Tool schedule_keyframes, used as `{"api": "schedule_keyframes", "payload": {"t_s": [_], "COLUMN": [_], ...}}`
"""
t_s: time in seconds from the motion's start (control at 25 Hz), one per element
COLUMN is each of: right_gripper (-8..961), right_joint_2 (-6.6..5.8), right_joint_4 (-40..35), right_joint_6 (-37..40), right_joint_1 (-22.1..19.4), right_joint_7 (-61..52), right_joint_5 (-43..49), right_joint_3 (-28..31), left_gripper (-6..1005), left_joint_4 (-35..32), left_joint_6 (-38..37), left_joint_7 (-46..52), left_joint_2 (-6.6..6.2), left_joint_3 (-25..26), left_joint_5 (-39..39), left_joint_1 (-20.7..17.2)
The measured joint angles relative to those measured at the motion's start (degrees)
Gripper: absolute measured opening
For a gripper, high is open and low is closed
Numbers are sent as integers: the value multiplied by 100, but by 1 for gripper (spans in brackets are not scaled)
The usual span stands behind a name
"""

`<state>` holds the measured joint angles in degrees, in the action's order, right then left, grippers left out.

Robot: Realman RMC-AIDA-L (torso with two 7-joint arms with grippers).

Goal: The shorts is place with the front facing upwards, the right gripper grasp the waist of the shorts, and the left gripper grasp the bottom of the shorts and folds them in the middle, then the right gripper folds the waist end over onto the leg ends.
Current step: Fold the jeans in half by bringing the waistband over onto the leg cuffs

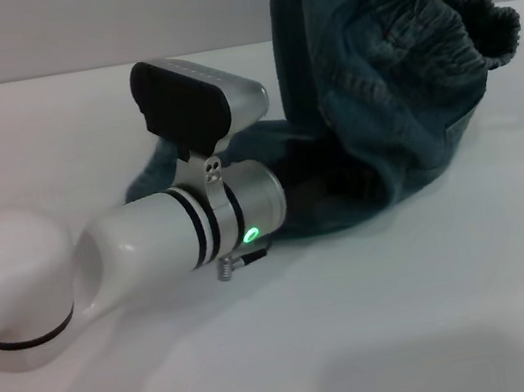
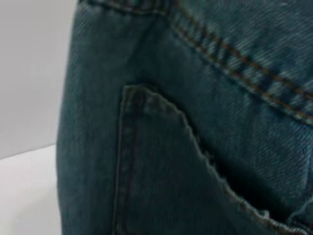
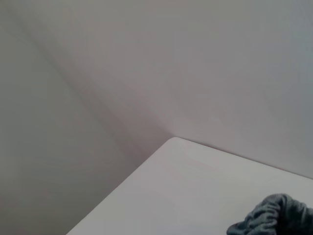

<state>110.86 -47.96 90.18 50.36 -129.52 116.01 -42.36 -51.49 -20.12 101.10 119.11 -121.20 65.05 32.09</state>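
risk: blue-green denim shorts (image 1: pixel 379 84) hang bunched above the white table (image 1: pixel 418 331), waist raised at upper right. left gripper (image 1: pixel 268 200) sits buried in the lower fabric, finger state indeterminable; right gripper partly seen at the top edge. hems could slip free, spoiling the fold.

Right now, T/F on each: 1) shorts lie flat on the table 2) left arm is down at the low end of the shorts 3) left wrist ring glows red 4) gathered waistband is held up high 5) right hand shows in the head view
1) False. The shorts hang lifted, bunched, only their lower part on the table.
2) True. The left arm is held low above the table, its end against the denim.
3) False. The ring light is green.
4) True. The waistband is raised at upper right.
5) True. The right hand partly shows at the top of the head view.
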Motion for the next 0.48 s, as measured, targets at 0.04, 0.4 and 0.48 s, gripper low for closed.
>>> {"api": "schedule_keyframes", "payload": {"t_s": [0.04, 0.4, 0.48], "right_gripper": [71, 71, 71], "right_joint_2": [-6, -21, -22], "right_joint_4": [0, -1, 10], "right_joint_6": [17, 151, 175], "right_joint_1": [3, 47, 59], "right_joint_7": [-1, -22, -23], "right_joint_5": [0, 0, 2], "right_joint_3": [5, -3, -7], "left_gripper": [266, 266, 266], "left_joint_4": [0, 44, 67], "left_joint_6": [-75, -569, -606], "left_joint_7": [0, -24, -46], "left_joint_2": [0, -9, -13], "left_joint_3": [0, -1, 9], "left_joint_5": [-48, -634, -745], "left_joint_1": [10, 17, 15]}}
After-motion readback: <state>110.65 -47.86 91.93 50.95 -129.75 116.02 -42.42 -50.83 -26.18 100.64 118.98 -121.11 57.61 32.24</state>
